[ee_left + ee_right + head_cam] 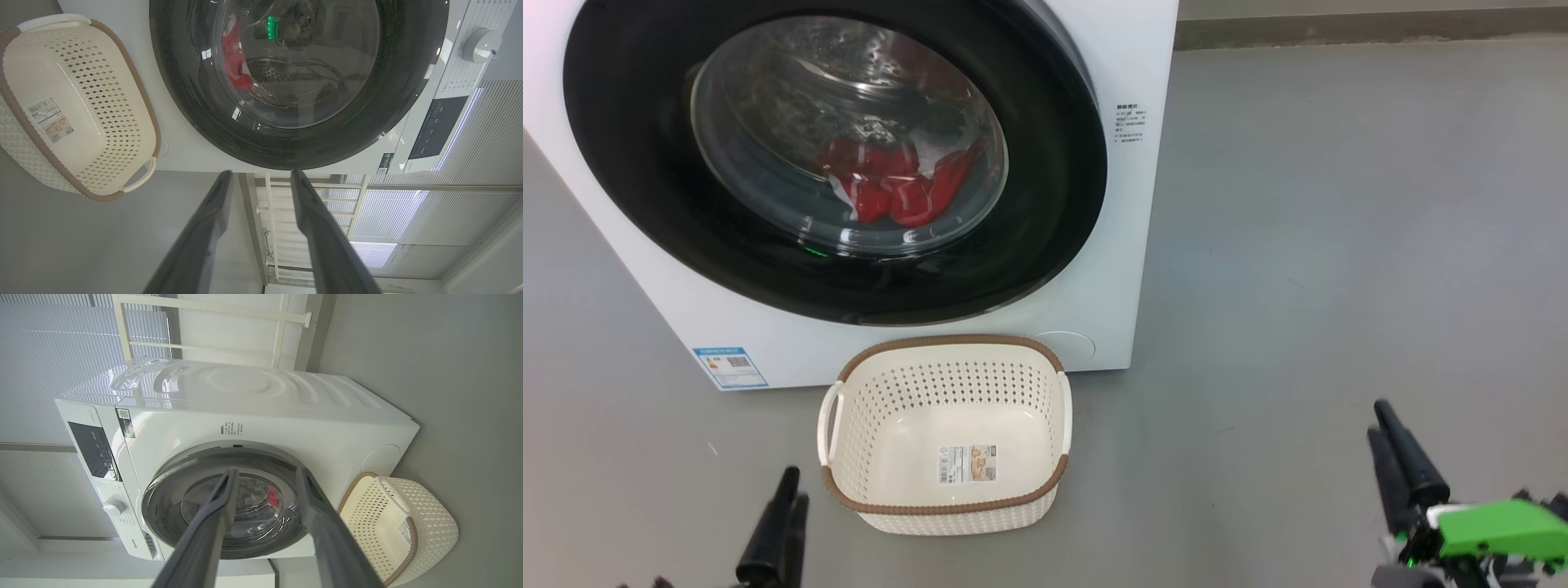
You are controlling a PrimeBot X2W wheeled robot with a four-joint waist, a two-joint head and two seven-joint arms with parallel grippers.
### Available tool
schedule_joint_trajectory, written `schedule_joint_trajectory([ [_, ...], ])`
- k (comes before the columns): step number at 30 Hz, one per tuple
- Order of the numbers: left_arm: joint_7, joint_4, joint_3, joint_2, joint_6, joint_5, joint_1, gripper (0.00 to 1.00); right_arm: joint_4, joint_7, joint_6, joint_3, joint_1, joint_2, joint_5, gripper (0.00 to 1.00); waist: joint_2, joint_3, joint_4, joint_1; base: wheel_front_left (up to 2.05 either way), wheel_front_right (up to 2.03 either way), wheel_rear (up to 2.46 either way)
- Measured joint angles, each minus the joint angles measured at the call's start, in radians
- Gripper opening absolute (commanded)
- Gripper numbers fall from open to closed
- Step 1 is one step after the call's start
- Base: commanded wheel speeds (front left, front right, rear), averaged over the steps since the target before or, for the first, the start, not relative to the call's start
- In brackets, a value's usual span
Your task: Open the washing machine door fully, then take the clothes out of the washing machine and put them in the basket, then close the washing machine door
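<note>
Left to right: the left tool [795, 487] sits on the floor side of the washing machine [1123, 269], off its front left corner, with its dark tapered fingers spread apart. Low on the machine's white front, at the left, is a small blue label [729, 367] with a QR code, the print too tiny to read. The big round glossy black door [833, 106] is slightly ajar on its right side, its bulging glass bowl facing out. Behind the glass the red and white clothes [894, 184] lie crumpled in the drum. Just in front of the machine, under the door, is the basket [947, 341]: cream perforated plastic with a brown woven-look rim, open side up, its long axis running along the machine's front, and a barcode sticker [967, 464] inside. There's more unreadable small print [1131, 124] to the right of the door. The right tool [1377, 418], out past the machine's right side, is spread too.
</note>
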Motion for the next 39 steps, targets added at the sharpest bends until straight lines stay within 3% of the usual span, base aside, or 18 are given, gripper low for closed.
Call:
schedule_joint_trajectory([
  [1, 0.000, 0.000, 0.000, 0.000, 0.000, 0.000, 0.000, 0.00, 0.000, 0.000, 0.000, 0.000, 0.000, 0.000, 0.000, 0.00, 0.0000, 0.000, 0.000, 0.0000, 0.00, 0.00, 0.00],
  [2, 0.000, 0.013, -0.001, -0.004, 0.000, 0.000, 0.009, 1.00, 0.014, 0.000, 0.000, 0.002, 0.012, 0.003, 0.000, 1.00, 0.0000, 0.000, 0.000, 0.0000, 0.00, 0.00, 0.00],
  [25, -0.050, 0.038, -0.064, -0.010, 0.001, 0.003, -0.006, 1.00, 0.039, -0.057, 0.000, 0.082, -0.003, 0.012, -0.011, 1.00, 0.0000, 0.001, -0.002, 0.0002, 0.00, 0.00, 0.00],
  [39, -0.096, 0.037, -0.102, 0.004, 0.002, 0.105, -0.034, 1.00, 0.041, -0.096, 0.000, 0.117, -0.035, 0.005, -0.077, 1.00, 0.0000, -0.001, -0.002, 0.0001, 0.00, 0.00, 0.00],
])
